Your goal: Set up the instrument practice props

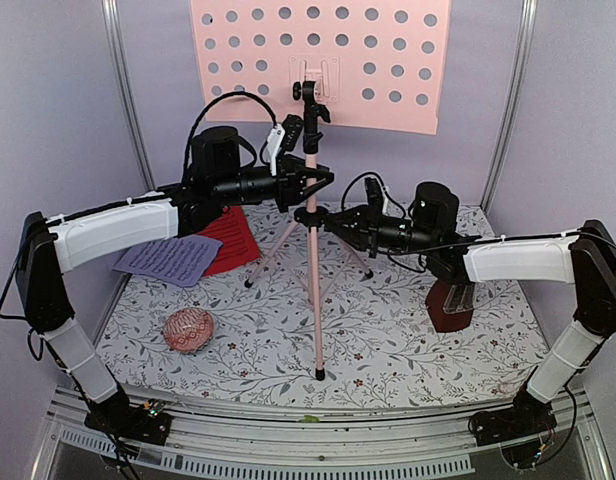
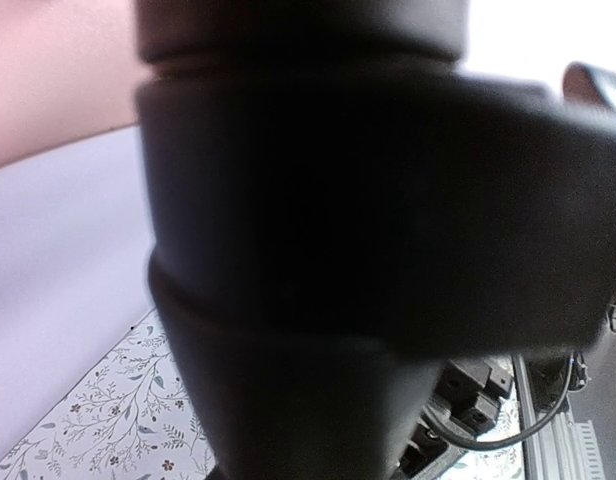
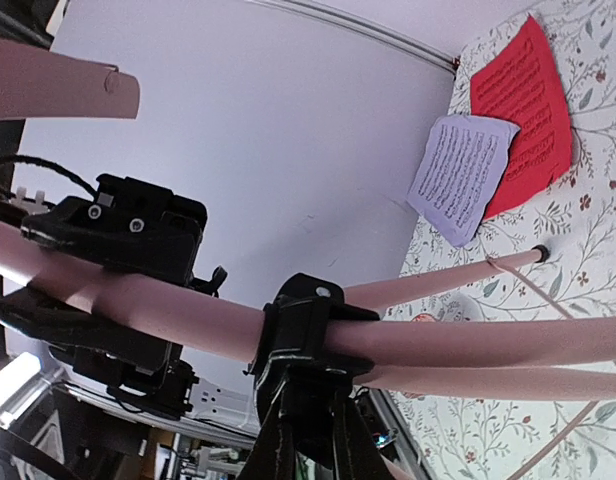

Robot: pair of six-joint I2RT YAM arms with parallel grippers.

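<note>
Top external view: left fingers (image 1: pixel 309 184) pinch the pole of the pink music stand (image 1: pixel 315 300), right fingers (image 1: pixel 318 218) pinch its black collar just below, and it stands upright mid-worktop (image 1: pixel 408 340), with a lavender page (image 1: pixel 168 258) and red page (image 1: pixel 231 238) lying at the left.

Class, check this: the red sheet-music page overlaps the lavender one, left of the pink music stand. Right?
Wrong: the lavender page overlaps the red page, left of the pink music stand; the right wrist view shows it.
</note>
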